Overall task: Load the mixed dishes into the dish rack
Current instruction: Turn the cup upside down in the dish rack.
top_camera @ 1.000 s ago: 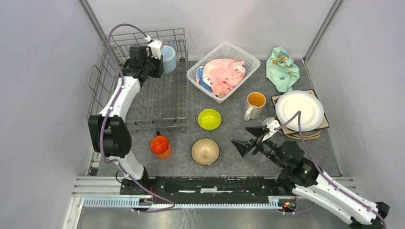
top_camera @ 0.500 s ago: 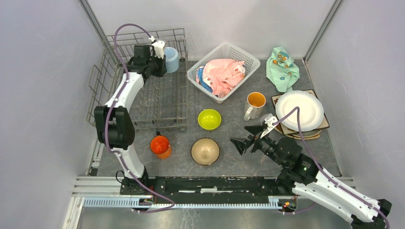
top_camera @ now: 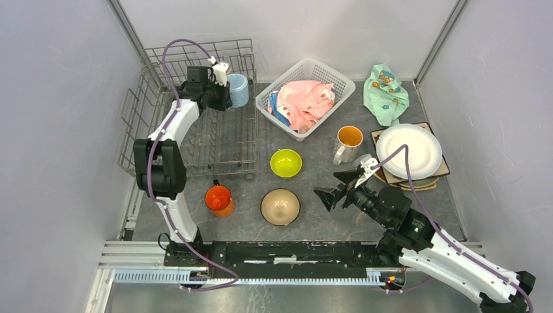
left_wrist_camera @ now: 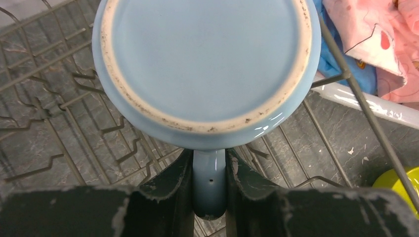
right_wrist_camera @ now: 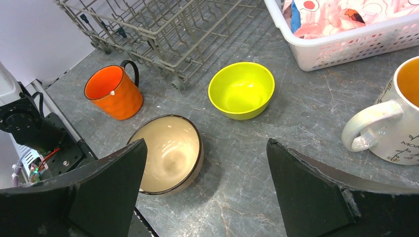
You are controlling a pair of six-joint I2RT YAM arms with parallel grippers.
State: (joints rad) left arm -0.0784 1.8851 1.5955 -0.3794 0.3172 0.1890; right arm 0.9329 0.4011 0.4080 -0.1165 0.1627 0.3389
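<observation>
My left gripper (left_wrist_camera: 209, 163) is shut on the handle of the light-blue mug (left_wrist_camera: 207, 59), its base facing the camera. It hangs over the back right corner of the grey wire dish rack (top_camera: 195, 140), where the mug (top_camera: 238, 89) shows beside the gripper (top_camera: 228, 91). My right gripper (right_wrist_camera: 206, 143) stands open over bare table, just right of the tan bowl (right_wrist_camera: 168, 153); from above the gripper (top_camera: 331, 184) sits between that bowl (top_camera: 280, 207) and the plates. The orange mug (top_camera: 219, 199), lime-green bowl (top_camera: 285, 163), white patterned mug (top_camera: 347, 143) and the plate stack (top_camera: 409, 151) rest on the table.
A white lattice basket (top_camera: 324, 70) holding a pink cloth stands at the back middle. A mint-green cloth (top_camera: 386, 91) lies at the back right. Grey walls close in both sides, and the rack's tall wire walls surround the left gripper.
The left arm has carried the light-blue mug a little right and forward over the rack's back right corner. The right gripper has barely shifted and stays open.
</observation>
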